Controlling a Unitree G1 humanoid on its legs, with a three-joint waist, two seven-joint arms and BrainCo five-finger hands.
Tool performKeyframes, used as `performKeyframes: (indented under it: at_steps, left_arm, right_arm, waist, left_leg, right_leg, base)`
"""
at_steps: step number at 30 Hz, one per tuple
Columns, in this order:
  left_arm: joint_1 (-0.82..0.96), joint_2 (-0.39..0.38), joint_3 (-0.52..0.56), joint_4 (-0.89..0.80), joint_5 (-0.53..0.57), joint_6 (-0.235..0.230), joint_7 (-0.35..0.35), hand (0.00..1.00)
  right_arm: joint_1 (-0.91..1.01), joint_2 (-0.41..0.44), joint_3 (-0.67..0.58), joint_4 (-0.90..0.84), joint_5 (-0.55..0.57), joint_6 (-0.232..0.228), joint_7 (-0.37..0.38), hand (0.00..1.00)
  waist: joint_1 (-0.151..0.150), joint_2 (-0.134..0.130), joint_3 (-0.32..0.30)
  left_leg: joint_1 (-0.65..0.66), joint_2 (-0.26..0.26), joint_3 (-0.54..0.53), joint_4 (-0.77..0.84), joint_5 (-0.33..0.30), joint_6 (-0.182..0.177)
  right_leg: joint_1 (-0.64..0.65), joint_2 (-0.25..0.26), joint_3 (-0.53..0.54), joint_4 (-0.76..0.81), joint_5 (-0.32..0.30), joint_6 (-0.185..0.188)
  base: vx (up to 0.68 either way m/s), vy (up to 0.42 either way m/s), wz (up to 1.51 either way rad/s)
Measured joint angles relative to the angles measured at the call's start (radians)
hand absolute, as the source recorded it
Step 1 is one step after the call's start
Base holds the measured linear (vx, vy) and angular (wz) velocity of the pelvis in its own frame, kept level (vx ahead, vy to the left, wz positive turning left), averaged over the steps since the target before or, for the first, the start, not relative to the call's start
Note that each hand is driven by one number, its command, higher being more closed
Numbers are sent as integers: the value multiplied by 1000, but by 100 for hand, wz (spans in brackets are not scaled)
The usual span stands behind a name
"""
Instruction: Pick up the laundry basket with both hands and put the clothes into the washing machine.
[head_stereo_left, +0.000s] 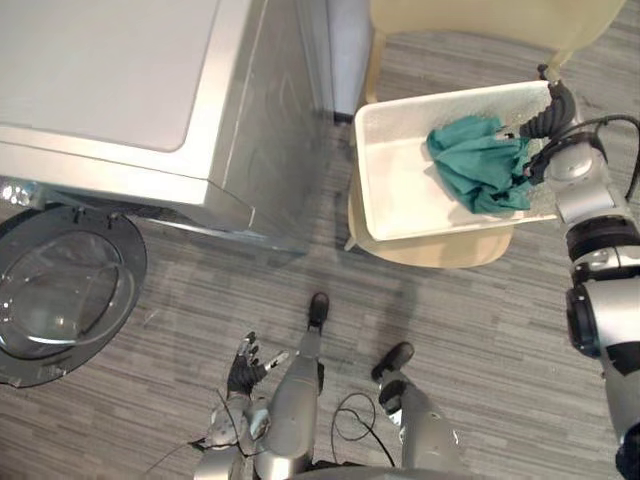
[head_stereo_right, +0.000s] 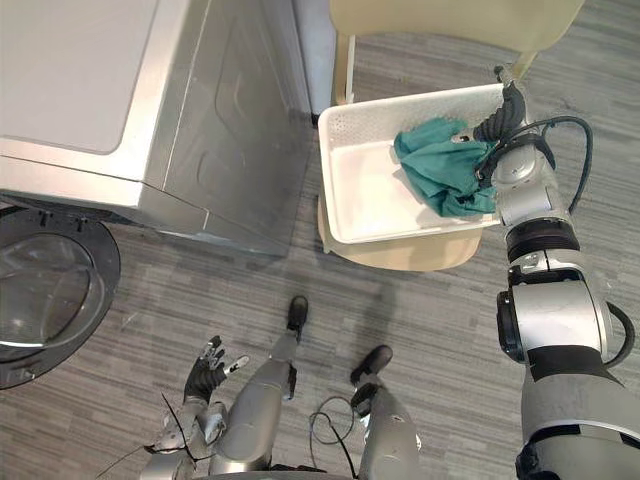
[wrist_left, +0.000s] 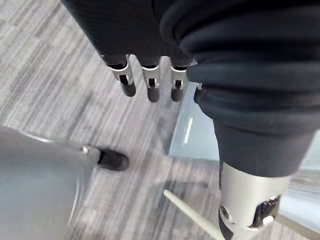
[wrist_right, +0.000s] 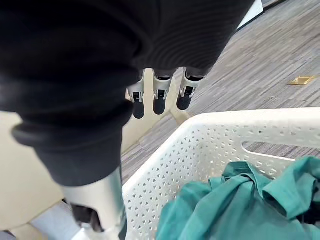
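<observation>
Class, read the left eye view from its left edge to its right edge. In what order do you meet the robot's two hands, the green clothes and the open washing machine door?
open washing machine door → left hand → green clothes → right hand

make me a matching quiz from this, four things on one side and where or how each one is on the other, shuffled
Things:
1. green garment
2. laundry basket
3. washing machine door
4. left hand

Place or state:
A. swung open
B. resting on the cream chair
C. held low, fingers straight, holding nothing
D. lying inside the laundry basket

Pairs: 1-D, 2-B, 3-A, 4-C
</observation>
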Motion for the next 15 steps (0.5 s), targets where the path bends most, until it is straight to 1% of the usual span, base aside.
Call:
performKeyframes:
  at_steps: [2, 4, 7, 9, 11, 15]
  left_arm:
    - [-27, 1, 9, 9, -14, -3, 2, 0]
    - [-47, 1, 9, 32, -42, -4, 3, 0]
    - [-70, 1, 23, 68, -70, -4, 21, 0]
    - [-86, 3, 47, 78, -90, -6, 29, 0]
    - [-93, 6, 51, 78, -106, -14, 42, 0]
    - [-102, 8, 49, 77, -128, -22, 41, 0]
  right_arm:
    - [-1, 0, 1, -1, 0, 2, 1, 0]
    - [-1, 0, 3, 0, 0, 8, 1, 0]
    - [-2, 0, 38, 5, 0, 10, 1, 0]
    - [-20, 0, 41, 24, -1, 12, 1, 0]
    - [-40, -1, 44, 46, -1, 13, 1, 0]
    - [-60, -2, 79, 84, -1, 14, 3, 0]
  waist:
    - [1, -1, 18]
    - [1, -2, 20]
    - [1, -13, 37]
    - [2, -14, 37]
    - [3, -14, 37]
    - [3, -13, 39]
  left_leg:
    - [-3, 0, -5, -2, 3, 0]
    - [-15, 1, -11, -18, 16, -1]
    - [-27, 3, -12, -19, 20, -6]
    - [-49, 4, -15, -19, 24, -9]
    - [-63, 5, -16, -19, 28, -8]
    - [-85, 6, -34, -19, 33, -11]
  right_leg:
    - [-6, -2, 0, 12, -4, -4]
    - [-23, -2, -3, 12, -4, -4]
    - [-37, -3, -1, 16, -4, -5]
    - [-61, -4, -1, 23, -6, -8]
    - [-75, -3, -1, 25, -6, -9]
    - [-90, -2, -12, 25, -7, -10]
  base:
    - [-11, -28, 6]
    - [-16, -34, 3]
    - [-24, -37, -2]
    - [-38, -40, -1]
    - [-39, -40, -1]
    - [-26, -62, 5]
